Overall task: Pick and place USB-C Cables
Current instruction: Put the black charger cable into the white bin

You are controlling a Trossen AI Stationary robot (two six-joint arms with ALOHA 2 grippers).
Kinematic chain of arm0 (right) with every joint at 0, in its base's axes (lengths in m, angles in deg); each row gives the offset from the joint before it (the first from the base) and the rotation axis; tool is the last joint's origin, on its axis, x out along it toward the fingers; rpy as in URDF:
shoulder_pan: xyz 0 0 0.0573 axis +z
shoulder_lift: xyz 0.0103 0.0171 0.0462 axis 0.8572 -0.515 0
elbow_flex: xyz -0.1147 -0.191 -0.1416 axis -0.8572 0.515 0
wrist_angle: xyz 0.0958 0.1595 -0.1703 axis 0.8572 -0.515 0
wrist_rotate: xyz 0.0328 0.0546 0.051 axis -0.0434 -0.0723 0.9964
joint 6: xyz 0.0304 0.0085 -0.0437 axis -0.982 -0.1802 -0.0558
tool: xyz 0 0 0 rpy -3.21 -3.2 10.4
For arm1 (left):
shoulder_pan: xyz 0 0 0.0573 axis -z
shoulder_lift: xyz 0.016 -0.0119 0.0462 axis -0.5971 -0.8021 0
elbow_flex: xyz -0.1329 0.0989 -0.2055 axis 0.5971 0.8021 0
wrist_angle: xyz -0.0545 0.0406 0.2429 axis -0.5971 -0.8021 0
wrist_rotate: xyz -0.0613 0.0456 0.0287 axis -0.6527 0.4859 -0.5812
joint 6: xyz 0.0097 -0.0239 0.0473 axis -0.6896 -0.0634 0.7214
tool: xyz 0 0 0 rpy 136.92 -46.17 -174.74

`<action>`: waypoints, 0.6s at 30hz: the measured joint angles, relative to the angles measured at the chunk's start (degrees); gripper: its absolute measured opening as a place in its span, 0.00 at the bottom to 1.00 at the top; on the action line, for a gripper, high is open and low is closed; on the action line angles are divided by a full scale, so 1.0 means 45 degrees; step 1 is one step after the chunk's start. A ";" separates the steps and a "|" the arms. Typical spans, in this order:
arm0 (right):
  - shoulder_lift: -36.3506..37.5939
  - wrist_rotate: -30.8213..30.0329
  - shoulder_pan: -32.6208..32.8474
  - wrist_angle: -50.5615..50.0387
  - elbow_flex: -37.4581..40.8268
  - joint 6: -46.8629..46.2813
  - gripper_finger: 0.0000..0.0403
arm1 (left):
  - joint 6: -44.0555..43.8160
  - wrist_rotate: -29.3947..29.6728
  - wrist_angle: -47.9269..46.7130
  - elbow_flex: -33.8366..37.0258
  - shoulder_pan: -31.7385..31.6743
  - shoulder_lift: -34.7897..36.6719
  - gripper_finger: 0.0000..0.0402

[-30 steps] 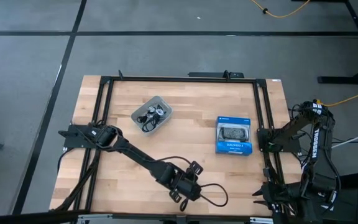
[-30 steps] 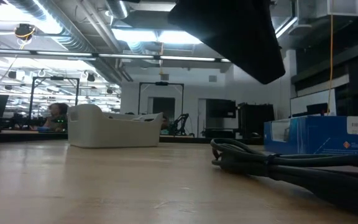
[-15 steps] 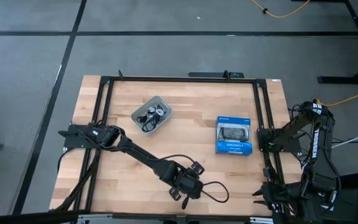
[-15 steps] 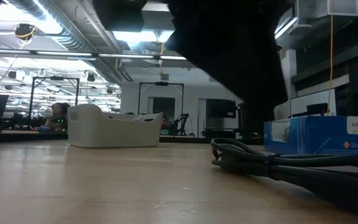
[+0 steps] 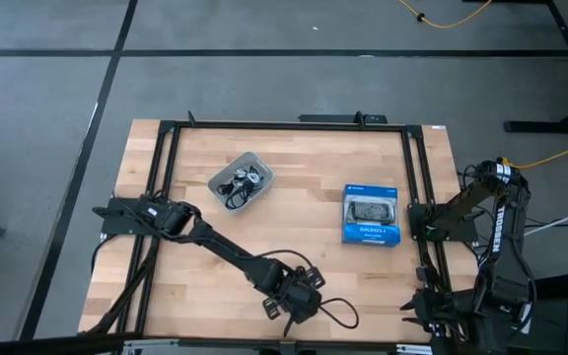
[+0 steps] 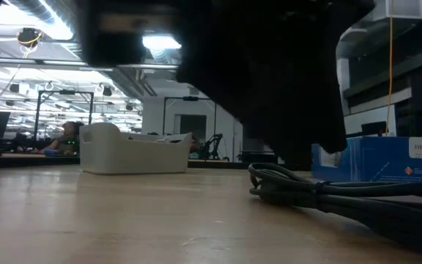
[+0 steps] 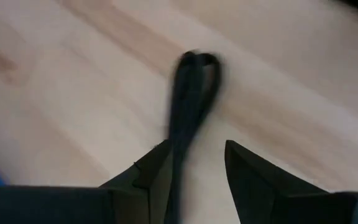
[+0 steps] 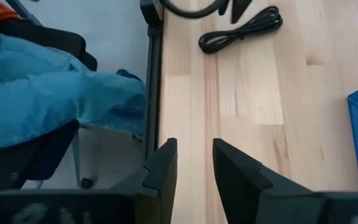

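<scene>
A black USB-C cable bundle (image 8: 241, 28) lies on the wood close to the table's near edge, and the low view shows it as a dark bundle (image 6: 328, 198). My left gripper (image 5: 289, 296) hovers low over it, open. In the left wrist view the cable's looped end (image 7: 194, 68) runs between the two fingers (image 7: 194, 149). More coiled cables lie in the translucent tray (image 5: 240, 182), on the far left part of the table. My right gripper (image 8: 191, 155) waits open at the table's right near corner, touching nothing. My left gripper comes at the black cable from above, one finger on each side of its looped end (image 7: 182, 143). The cable lies flat on the table and passes close beside one finger (image 7: 157, 165). The blurred picture does not show whether they touch.
The blue retail box (image 5: 371, 215) lies flat right of centre, and the low view shows it behind the cable (image 6: 387, 158). A thin dark wire loop (image 5: 335, 311) shows beside the left gripper. Black frame rails (image 5: 417, 197) border the table. A person in blue trousers sits beyond the near edge.
My left gripper has come down toward the table over the black cable and has shifted a little toward the near edge. In the low view its dark shape has grown and dropped lower. The cable has stayed where it lay.
</scene>
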 joint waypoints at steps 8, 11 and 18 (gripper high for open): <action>-0.0010 0.0040 0.0000 0.0274 0.0093 -0.0015 0.26 | 0.0469 0.0113 0.0281 0.0000 -0.0505 -0.0053 0.35; -0.0010 0.0052 0.0000 0.0447 0.0093 -0.0019 0.26 | 0.0455 -0.0127 0.0295 0.0000 -0.0689 -0.0162 0.35; -0.0010 0.0390 0.0005 0.0501 0.0093 -0.0029 0.26 | 0.0447 -0.0934 0.0345 0.0005 -0.0795 -0.0335 0.35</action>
